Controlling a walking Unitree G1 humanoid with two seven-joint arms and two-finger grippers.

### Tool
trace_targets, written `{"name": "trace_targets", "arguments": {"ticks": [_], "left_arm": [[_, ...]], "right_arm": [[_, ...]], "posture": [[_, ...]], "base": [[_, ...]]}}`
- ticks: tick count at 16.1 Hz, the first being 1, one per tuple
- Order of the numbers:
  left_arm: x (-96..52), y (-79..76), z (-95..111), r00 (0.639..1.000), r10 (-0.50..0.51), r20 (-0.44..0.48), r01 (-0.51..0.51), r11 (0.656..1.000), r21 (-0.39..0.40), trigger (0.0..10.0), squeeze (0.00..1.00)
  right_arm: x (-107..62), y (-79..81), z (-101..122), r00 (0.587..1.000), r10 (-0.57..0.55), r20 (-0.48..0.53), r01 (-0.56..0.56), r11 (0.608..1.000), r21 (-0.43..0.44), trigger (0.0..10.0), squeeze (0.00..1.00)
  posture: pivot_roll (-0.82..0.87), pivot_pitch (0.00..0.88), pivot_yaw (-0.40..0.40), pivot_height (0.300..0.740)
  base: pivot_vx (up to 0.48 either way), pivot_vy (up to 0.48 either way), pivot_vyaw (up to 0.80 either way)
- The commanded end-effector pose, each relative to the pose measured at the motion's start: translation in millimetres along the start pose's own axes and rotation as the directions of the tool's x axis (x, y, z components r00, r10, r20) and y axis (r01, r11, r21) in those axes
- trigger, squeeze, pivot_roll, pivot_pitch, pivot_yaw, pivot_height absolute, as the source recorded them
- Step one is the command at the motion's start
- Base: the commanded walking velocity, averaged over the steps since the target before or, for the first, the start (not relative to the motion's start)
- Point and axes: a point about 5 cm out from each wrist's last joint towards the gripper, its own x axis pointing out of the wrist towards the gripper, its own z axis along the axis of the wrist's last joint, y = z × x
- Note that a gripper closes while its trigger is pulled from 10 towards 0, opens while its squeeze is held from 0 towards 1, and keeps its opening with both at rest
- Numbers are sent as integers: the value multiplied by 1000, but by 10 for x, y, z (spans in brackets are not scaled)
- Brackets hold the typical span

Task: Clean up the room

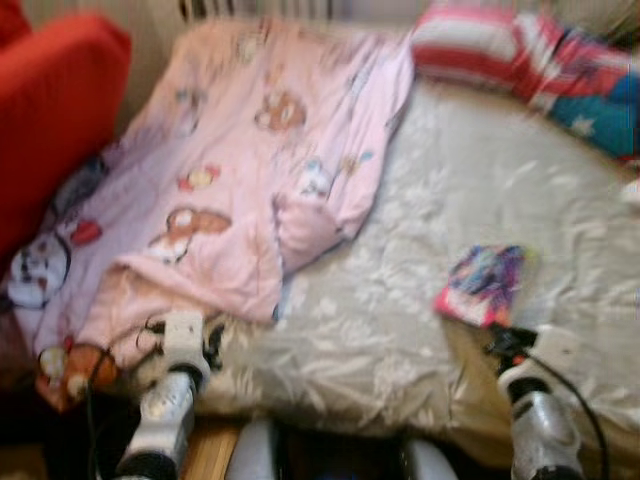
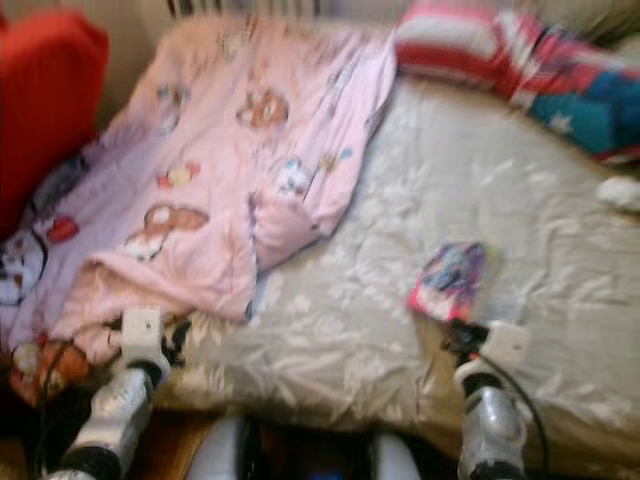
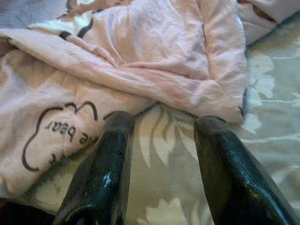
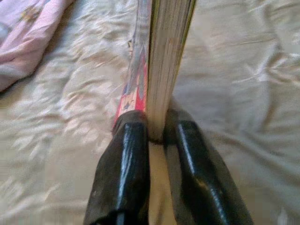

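A colourful book (image 1: 484,284) with a red and pink cover lies low over the pale floral bedspread (image 1: 470,190) at the right. My right gripper (image 4: 157,136) is shut on the book (image 4: 164,61), clamping its page edge between both fingers. A pink blanket (image 1: 250,170) with bear prints covers the bed's left half. My left gripper (image 3: 161,124) stands open at the blanket's near corner (image 3: 140,61), its fingertips hovering by the folded hem with nothing between them. The left arm (image 1: 170,390) rises from the bed's front edge.
A red chair (image 1: 50,110) stands at the left of the bed. A red, white and blue striped pillow (image 1: 530,60) lies at the back right. A bear printed on the blanket hangs at the bed's front left corner. Wooden floor (image 1: 210,450) shows below.
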Motion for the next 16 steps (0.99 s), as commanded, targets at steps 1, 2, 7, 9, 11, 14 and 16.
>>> {"name": "trace_targets", "arguments": {"ticks": [1,2,7,9,11,14,16], "left_arm": [[-72,24,-199,996,17,-82,-16,1000,13,10000,0],[-84,7,-246,994,16,-106,-15,1000,14,10000,0],[-166,-67,-468,976,3,-218,1,1000,20,10000,0],[-229,-86,-587,960,-7,-280,19,999,39,10000,0],[-306,-81,-709,941,1,-339,8,1000,26,10000,0],[-400,-81,-842,917,23,-397,-22,1000,5,10000,0],[-426,-112,-882,907,18,-420,-15,1000,12,10000,0]], "right_arm": [[-5,-30,-18,999,-2,-34,0,999,-46,10000,0],[2,-39,-9,999,-8,-38,5,998,-63,10000,0],[-60,15,-212,989,-85,-120,81,996,-41,10000,0],[-155,16,-384,975,-112,-192,107,994,-34,10000,0],[-260,4,-550,953,-123,-276,107,992,-73,10000,0],[-275,40,-610,937,-115,-330,71,987,-142,10000,0],[-216,94,-552,946,-98,-308,46,984,-170,10000,0]], "posture": [[41,8,4,645],[42,0,0,645],[37,0,4,685],[35,0,5,705],[36,0,-1,725],[36,0,-13,740],[38,0,-21,740]], "base": [[0,0,0],[0,0,0],[0,0,0],[0,0,0],[0,0,0],[0,0,0],[0,0,0]]}}
